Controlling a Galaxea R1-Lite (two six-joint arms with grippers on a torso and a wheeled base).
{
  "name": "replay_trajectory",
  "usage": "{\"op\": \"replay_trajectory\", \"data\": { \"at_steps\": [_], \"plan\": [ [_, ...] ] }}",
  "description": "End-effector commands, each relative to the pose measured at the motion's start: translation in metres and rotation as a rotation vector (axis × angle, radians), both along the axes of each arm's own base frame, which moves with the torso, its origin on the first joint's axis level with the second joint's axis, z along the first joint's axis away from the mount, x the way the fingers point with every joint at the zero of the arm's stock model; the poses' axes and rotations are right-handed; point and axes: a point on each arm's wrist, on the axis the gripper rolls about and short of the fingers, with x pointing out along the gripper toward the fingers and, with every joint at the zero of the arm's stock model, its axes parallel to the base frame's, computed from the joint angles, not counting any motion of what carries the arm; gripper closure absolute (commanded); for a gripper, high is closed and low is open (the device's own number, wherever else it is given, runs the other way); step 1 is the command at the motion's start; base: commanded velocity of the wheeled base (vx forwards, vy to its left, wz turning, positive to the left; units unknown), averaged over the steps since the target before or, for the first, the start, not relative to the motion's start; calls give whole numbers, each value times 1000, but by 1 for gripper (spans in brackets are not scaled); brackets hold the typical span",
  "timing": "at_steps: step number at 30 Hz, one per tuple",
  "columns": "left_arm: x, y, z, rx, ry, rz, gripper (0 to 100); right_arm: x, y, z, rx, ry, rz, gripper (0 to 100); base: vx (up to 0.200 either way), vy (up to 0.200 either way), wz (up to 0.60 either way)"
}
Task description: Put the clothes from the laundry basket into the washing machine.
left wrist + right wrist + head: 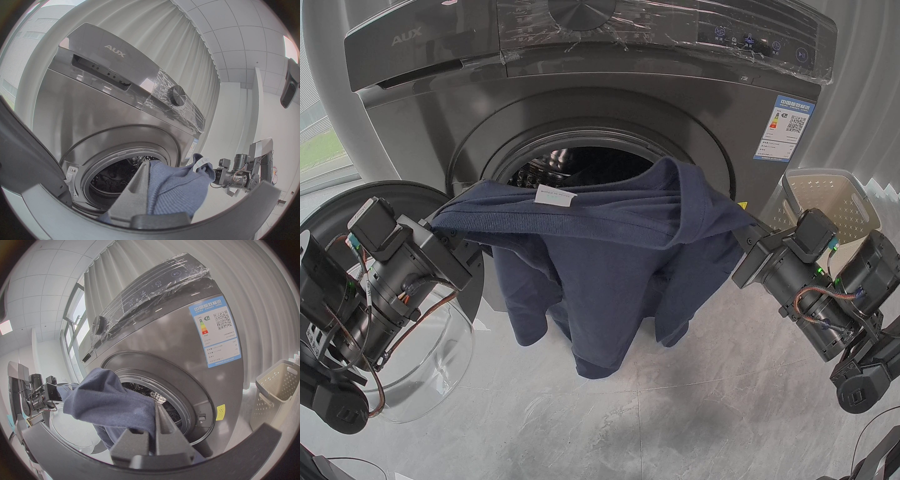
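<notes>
floor: grey marbled tile, lower half of the head view, seams visible
room: pale pleated curtain behind the machine; panelled ceiling in the left wrist view; window in the right wrist view
washing machine: dark grey front-loader, fills the top of the head view; plastic film over the control panel, knob under it, energy sticker upper right
door: swung open at lower left, glass bowl facing the camera
navy garment: at frame centre, stretched flat between both grippers right in front of the drum opening; top edge level with the mouth, the rest hangs free above the floor; white tag on the upper edge
left gripper: centre left, clamped on the garment's left end
right gripper: centre right, fingers pinched tight on the garment's right end
laundry basket: beige, perforated, right edge, on the floor beside the machine
hidden: lower drum opening covered by the garment; both sets of fingertips buried in cloth in the head view; basket bottom blocked by the right arm, contents can't be judged; door partly behind the left arm
</notes>
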Motion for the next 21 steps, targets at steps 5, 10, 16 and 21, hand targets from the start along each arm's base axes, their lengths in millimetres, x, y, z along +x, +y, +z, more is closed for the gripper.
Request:
{"op": "replay_trajectory", "data": {
  "at_steps": [5, 10, 16, 21],
  "plan": [
    [-5, -21, -9, 19, 34, -88, 100, -7, 3, -9, -20, 35, 31, 100, 0, 0, 0],
    [-10, -35, -21, 53, 69, -152, 100, -19, 21, -27, -35, 114, 131, 100, 0, 0, 0],
    [-6, -45, -28, 85, 74, -159, 100, -18, 58, -85, -152, 283, 227, 0, 0, 0, 0],
    [-5, -45, -13, 51, 21, -155, 100, -7, 80, -122, -230, 353, 254, 0, 0, 0, 0]
  ]
}}
